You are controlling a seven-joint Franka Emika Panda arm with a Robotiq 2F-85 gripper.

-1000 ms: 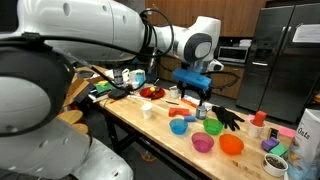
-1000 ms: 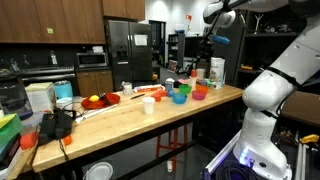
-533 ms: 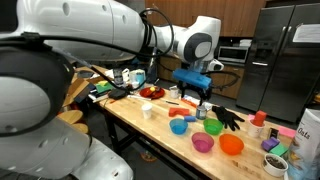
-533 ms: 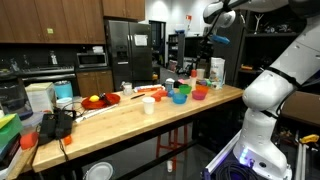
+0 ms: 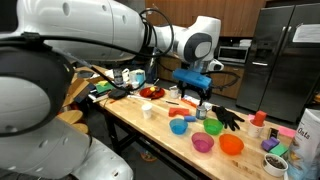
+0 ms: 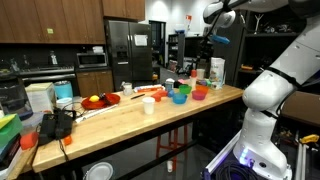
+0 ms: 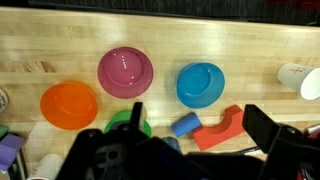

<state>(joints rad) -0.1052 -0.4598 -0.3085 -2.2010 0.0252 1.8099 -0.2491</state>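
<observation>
My gripper [image 7: 198, 116] is open and empty, its two dark fingers spread wide at the bottom of the wrist view. It hangs above the wooden table [image 7: 40, 50] in both exterior views [image 5: 197, 92] [image 6: 207, 52]. Straight below it lie a small blue cylinder [image 7: 185, 125] and a red arch-shaped block [image 7: 222, 128], side by side. Beyond them stand a blue bowl [image 7: 200, 83], a pink bowl [image 7: 125, 71] and an orange bowl [image 7: 69, 105]. A green bowl [image 7: 124, 121] is partly hidden behind my left finger.
A white cup [image 7: 301, 80] stands at the right edge of the wrist view. In an exterior view, a black glove [image 5: 229, 118], a red plate [image 5: 151, 93] and small containers [image 5: 272, 155] share the table. A fridge stands behind.
</observation>
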